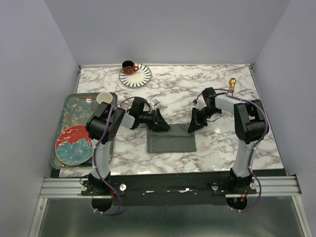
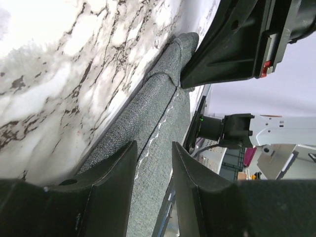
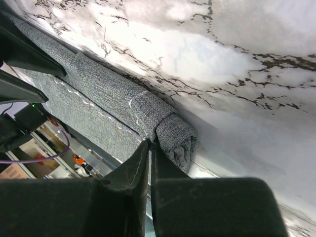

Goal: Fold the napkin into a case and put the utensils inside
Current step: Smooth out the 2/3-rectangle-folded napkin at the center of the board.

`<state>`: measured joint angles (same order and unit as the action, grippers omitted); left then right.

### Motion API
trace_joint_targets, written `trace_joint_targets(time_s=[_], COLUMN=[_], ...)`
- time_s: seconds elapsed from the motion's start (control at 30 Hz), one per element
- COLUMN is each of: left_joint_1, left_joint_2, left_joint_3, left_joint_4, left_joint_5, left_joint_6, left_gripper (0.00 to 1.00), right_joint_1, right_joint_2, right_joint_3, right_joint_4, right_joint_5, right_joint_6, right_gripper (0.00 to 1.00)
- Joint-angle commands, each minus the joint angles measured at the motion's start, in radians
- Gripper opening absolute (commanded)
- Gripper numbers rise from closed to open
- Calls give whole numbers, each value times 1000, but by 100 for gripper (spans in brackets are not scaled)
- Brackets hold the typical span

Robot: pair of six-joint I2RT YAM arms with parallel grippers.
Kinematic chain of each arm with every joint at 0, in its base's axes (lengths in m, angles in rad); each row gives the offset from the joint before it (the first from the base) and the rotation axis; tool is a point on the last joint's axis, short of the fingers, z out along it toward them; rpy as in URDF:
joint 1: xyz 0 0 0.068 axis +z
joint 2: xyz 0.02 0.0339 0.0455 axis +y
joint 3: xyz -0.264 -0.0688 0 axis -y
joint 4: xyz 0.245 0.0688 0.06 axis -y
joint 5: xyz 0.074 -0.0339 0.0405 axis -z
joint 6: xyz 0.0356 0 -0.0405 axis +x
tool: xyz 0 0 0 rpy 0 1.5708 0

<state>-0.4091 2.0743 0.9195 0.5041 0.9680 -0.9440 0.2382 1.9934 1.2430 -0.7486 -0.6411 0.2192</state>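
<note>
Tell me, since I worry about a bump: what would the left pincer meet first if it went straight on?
The left pincer would first meet the folded napkin just ahead; beyond it, probably the right pincer, though depth is unclear.

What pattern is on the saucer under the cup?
Black-and-white radiating stripes on the saucer, clearest in the top external view.

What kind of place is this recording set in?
Likely a lab robot cell staged as a dining table: plain walls around a marble-look tabletop, a metal mounting rail, a cup and saucer.
</note>
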Motion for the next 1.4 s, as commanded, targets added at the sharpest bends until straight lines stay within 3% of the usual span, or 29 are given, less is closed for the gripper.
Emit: trace_joint_targets(time_s=[0.0,0.2,0.3,0.47,0.57,0.7,0.73,1.1,1.37], left_joint_1=[38,101,121,119,87,4,-5,-186,-192], left_joint_2=[-5,-140,-117,-82,-118,-164,-168,27,144], left_joint_3=[-45,-47,-47,-28,22,91,105,274,278], left_joint_4=[-9,-168,-258,-259,-242,-236,-216,-93,-185], left_joint_5=[43,43,14,11,17,-75,-90,-126,-195], left_joint_6=[11,118,206,235,226,218,193,33,40], left_gripper=[47,47,47,45,38,16,15,13,8], right_joint_1=[6,6,6,6,6,4,6,6,4], right_joint_2=[38,35,38,41,35,33,31,30,-11], right_joint_3=[-43,-30,-28,-27,-30,-24,-24,-27,-37], right_joint_4=[17,14,12,14,15,15,15,14,25], right_joint_5=[178,182,176,175,166,170,172,164,66], right_joint_6=[-34,-38,-40,-44,-44,-41,-40,-40,-90], right_gripper=[13,13,13,13,12,11,11,10,13])
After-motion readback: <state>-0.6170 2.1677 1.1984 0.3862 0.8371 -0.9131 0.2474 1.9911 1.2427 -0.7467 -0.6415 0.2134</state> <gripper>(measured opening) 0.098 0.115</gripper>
